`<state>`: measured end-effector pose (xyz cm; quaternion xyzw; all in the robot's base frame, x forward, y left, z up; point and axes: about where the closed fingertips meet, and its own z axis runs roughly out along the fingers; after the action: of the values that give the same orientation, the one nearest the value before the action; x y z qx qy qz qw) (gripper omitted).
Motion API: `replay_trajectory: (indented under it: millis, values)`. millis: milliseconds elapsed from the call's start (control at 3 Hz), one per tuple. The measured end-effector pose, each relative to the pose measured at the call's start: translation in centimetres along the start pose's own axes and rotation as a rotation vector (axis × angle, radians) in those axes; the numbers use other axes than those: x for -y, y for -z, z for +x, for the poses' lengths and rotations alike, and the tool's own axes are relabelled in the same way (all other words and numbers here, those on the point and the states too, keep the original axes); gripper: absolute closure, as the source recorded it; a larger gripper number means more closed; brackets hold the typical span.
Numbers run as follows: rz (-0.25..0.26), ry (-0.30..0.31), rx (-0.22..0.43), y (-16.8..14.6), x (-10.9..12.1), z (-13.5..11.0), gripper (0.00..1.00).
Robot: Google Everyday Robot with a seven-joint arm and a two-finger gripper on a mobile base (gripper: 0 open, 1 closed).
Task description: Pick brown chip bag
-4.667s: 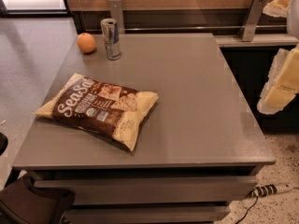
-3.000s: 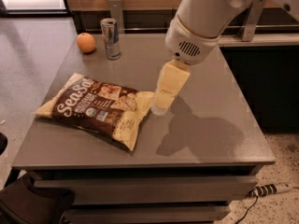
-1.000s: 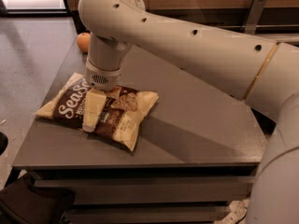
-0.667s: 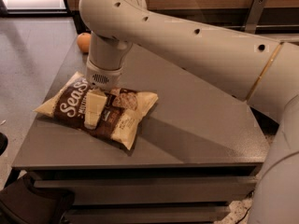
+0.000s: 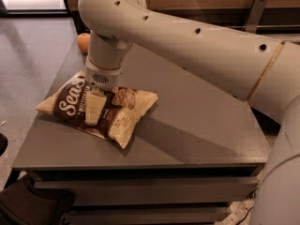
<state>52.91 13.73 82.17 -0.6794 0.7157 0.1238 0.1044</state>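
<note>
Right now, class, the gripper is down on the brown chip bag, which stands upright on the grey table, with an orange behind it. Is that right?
Not quite. The camera view shows the brown chip bag lying flat on the grey table, not upright. The rest holds: the gripper is down on the bag, and the orange sits behind it.

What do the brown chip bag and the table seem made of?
The brown chip bag: thin printed film, probably plastic; creased ends. The table: matte grey, perhaps laminate or painted metal. The gripper is over the bag's middle.
</note>
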Motion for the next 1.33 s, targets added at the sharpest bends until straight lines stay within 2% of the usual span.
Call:
replay_trajectory:
  millis: [333,1000,1333]
  values:
    - [0.0,0.0,0.0,0.5,0.0,-0.2,1.0]
    - [0.0,0.0,0.0,0.6,0.0,-0.2,1.0]
    - [0.004,0.051,0.016,3.4,-0.8,-1.4,1.0]
